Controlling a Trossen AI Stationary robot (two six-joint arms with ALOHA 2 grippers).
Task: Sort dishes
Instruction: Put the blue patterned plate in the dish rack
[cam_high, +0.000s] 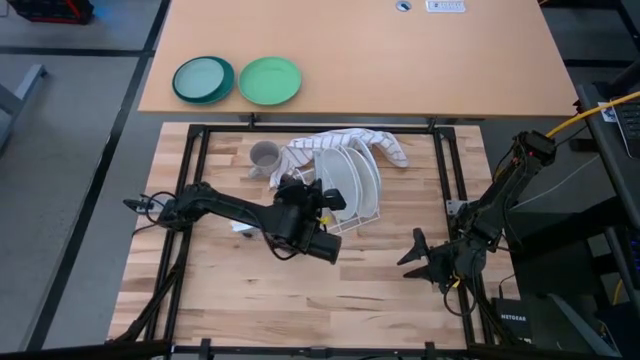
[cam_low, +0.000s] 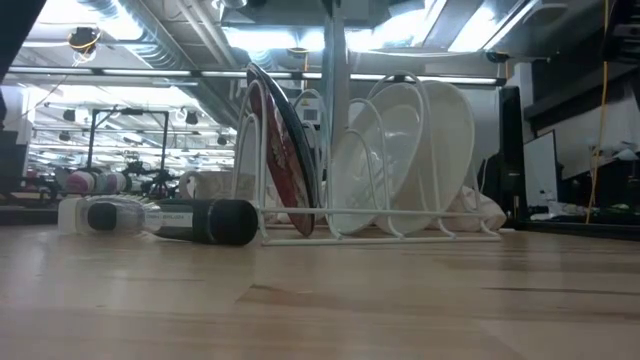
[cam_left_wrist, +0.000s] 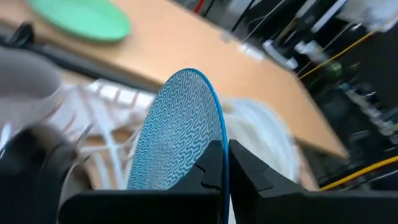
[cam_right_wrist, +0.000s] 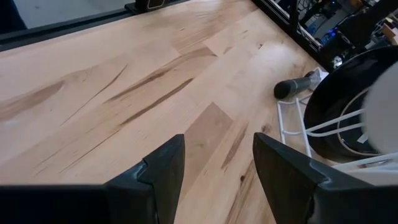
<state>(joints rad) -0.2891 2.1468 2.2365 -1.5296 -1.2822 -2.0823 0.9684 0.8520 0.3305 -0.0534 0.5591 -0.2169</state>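
A white wire rack (cam_high: 352, 192) stands mid-table and holds two white plates (cam_low: 405, 150) and a red-flowered plate with a black back (cam_low: 283, 150), all on edge. My left gripper (cam_high: 308, 192) is at the rack's left end, shut on a light blue patterned plate (cam_left_wrist: 180, 127). A small grey cup (cam_high: 264, 156) stands on the table left of the rack. My right gripper (cam_high: 415, 255) waits open over bare wood to the rack's right, with nothing between its fingers (cam_right_wrist: 165, 168). My left gripper pinches the blue plate's rim (cam_left_wrist: 222, 152) between its two fingers, one finger (cam_left_wrist: 208, 168) on the patterned face and the other on the back. The plate stands on edge and rises beyond the fingertips. Its lower edge is hidden by the gripper.
A striped cloth (cam_high: 350, 145) lies behind the rack. A dark cylinder (cam_low: 210, 222) lies on the table left of the rack. A teal plate (cam_high: 203, 79) and a green plate (cam_high: 269, 80) rest on the far table. Bare wood lies near the front edge.
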